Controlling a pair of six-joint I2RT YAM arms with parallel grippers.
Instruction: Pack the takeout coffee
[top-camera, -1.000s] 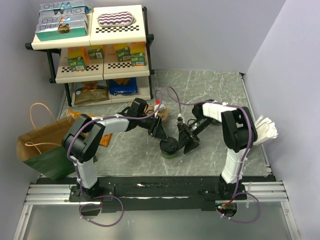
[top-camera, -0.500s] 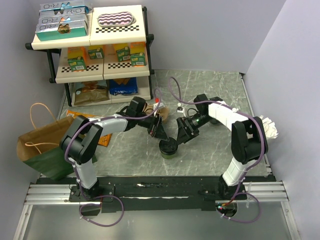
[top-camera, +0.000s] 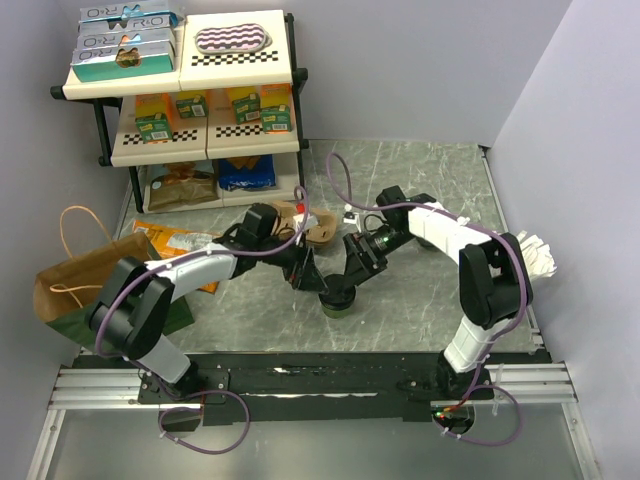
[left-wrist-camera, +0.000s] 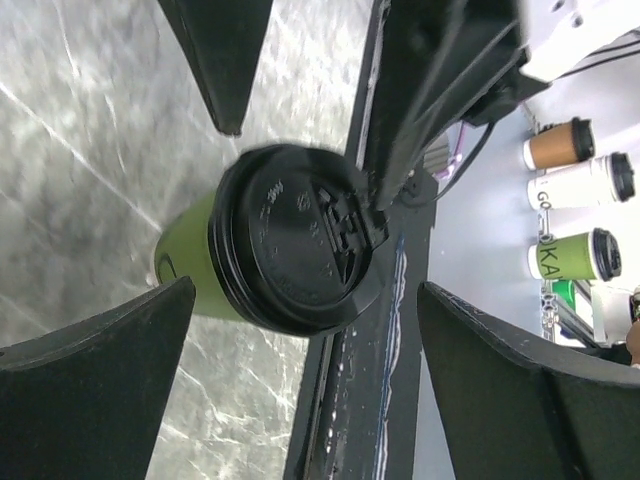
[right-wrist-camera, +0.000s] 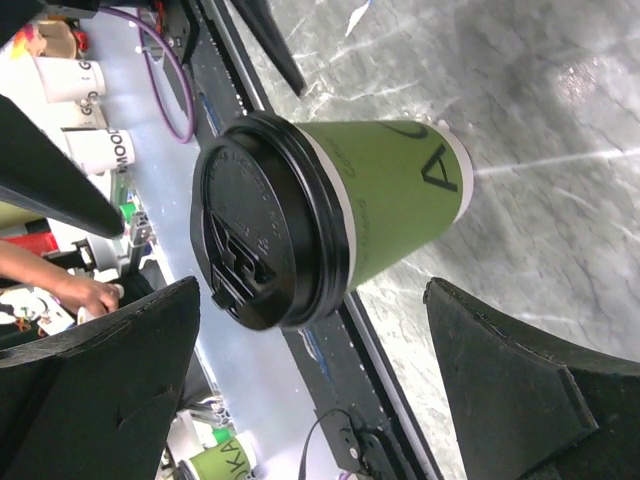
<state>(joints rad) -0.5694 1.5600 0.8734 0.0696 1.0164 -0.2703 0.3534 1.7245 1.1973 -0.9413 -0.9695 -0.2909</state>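
The takeout coffee (top-camera: 338, 297) is a green paper cup with a black lid, standing upright on the marble table near the front middle. My left gripper (top-camera: 304, 272) hangs open just to its upper left. My right gripper (top-camera: 357, 264) hangs open just to its upper right. In the left wrist view the lidded cup (left-wrist-camera: 295, 240) lies beyond the open left gripper (left-wrist-camera: 305, 288), untouched by its fingers (left-wrist-camera: 90, 380). In the right wrist view the cup (right-wrist-camera: 390, 200) sits ahead of the open right gripper (right-wrist-camera: 312, 290), whose fingers (right-wrist-camera: 520, 390) stand clear of it.
A brown paper bag (top-camera: 85, 295) lies open at the left. An orange snack packet (top-camera: 175, 240) and a brown pulp carrier (top-camera: 310, 225) lie behind the cup. The shelf rack (top-camera: 190, 110) stands at the back left, white papers (top-camera: 535, 255) at the right edge.
Both grippers have opened wide. The left arm swung lower and leftward, and the right gripper shifted left toward the cup. The cup has stayed in place.
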